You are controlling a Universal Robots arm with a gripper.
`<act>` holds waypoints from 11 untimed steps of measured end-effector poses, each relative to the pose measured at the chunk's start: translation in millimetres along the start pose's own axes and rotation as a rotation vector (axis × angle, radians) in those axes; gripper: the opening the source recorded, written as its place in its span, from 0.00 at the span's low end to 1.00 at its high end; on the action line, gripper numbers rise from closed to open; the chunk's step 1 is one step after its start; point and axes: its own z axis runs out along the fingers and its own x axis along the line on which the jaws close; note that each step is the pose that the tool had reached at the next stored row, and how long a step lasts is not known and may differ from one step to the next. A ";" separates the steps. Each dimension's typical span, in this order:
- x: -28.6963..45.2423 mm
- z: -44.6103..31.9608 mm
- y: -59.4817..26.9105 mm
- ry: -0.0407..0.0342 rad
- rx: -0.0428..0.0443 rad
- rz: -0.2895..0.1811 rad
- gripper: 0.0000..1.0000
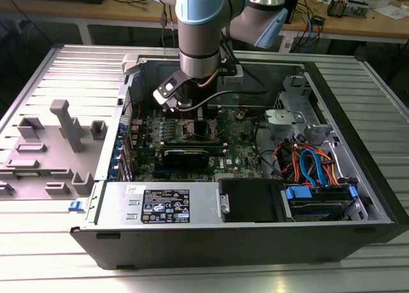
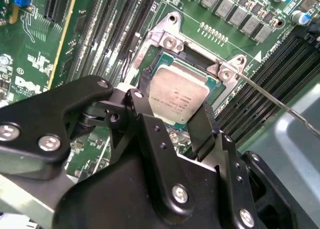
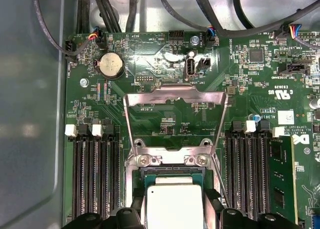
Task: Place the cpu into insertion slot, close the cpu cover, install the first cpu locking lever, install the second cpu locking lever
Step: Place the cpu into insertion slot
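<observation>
Gripper (image 2: 172, 109) is about half open, gripping the cpu (image 2: 180, 91): black fingers (image 2: 144, 91) press on two opposite edges, nothing else between them. Cpu is silvery top up, right over the slot (image 2: 167, 36). In the second wrist view its green edge lines up inside the slot's metal rim, but I can't tell if it's fully seated or just above.

Cover (image 3: 175, 95) stands open in the first wrist view, tipped back away from the slot. Its legs meet the rim by the two screws, so the slot is unblocked from above. One thin wire lever (image 2: 280, 103) sticks out from the rim's corner. It's beside one finger but apart from it.

Room is pretty tight at the sides. Long black memory slots (image 3: 95, 174) flank the slot on both sides, near the fingers but not touching afaict. Beyond the cover is green board (image 3: 150, 64) w/ a coin battery (image 3: 110, 65), then cables (image 3: 200, 19) along the board's far edge. Grey case wall (image 3: 30, 114) runs along one board edge, well apart from the slot.

Exterior view: arm (image 1: 198, 24) comes down from the upper middle of the frame into the open case (image 1: 255, 248), w/ free room round it. Coloured wires (image 1: 313, 165) sit at the exterior view's right. A grey fixture (image 1: 64, 123) is at the exterior view's left on the table (image 1: 38, 261).
</observation>
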 end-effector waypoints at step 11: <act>0.0 2.0 2.1 -0.0025 0.0002 0.009 0.55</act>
